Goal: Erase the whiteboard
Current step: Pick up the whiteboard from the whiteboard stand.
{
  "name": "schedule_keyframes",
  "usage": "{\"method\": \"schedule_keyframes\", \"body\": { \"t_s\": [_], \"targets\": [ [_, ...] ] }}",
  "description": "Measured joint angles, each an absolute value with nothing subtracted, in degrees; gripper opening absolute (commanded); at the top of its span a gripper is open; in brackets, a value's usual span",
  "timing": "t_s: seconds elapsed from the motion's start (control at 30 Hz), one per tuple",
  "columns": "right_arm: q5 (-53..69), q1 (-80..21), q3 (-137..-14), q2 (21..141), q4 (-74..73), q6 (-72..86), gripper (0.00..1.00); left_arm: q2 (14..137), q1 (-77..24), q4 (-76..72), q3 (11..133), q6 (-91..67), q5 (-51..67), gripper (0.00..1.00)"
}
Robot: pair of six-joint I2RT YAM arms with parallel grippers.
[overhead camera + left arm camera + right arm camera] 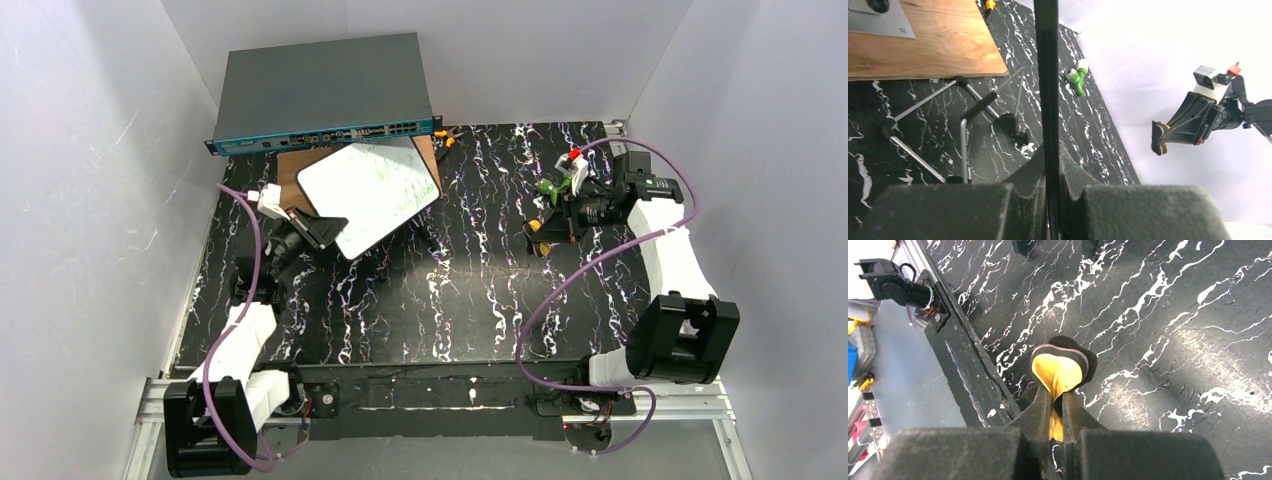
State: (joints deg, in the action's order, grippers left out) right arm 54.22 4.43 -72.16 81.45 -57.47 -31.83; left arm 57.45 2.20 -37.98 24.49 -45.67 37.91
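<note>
Both pincers are pressed shut. My right pincer pinches one yellow eraser well above the counter. My left pincer pinches the one whiteboard by its near edge, left of centre. One green fitting lies further right. Behind are one wooden panel and one network switch.

Whiteboard tilted, faint grn marks
</note>
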Motion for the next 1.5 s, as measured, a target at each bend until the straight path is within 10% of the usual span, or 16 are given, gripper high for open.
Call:
{"method": "schedule_keyframes", "body": {
  "t_s": [0.7,1.5],
  "targets": [
    [56.0,4.4,-69.9,74.2,-63.2,-36.8,0.01,47.2,-0.3,-24.7,24.5,-48.1,42.8,0.0],
    [56.1,-1.8,-73.1,65.6,-68.6,-39.7,0.01,54.5,-40.1,-23.6,24.5,-42.2,19.7,0.0]
  ]
}}
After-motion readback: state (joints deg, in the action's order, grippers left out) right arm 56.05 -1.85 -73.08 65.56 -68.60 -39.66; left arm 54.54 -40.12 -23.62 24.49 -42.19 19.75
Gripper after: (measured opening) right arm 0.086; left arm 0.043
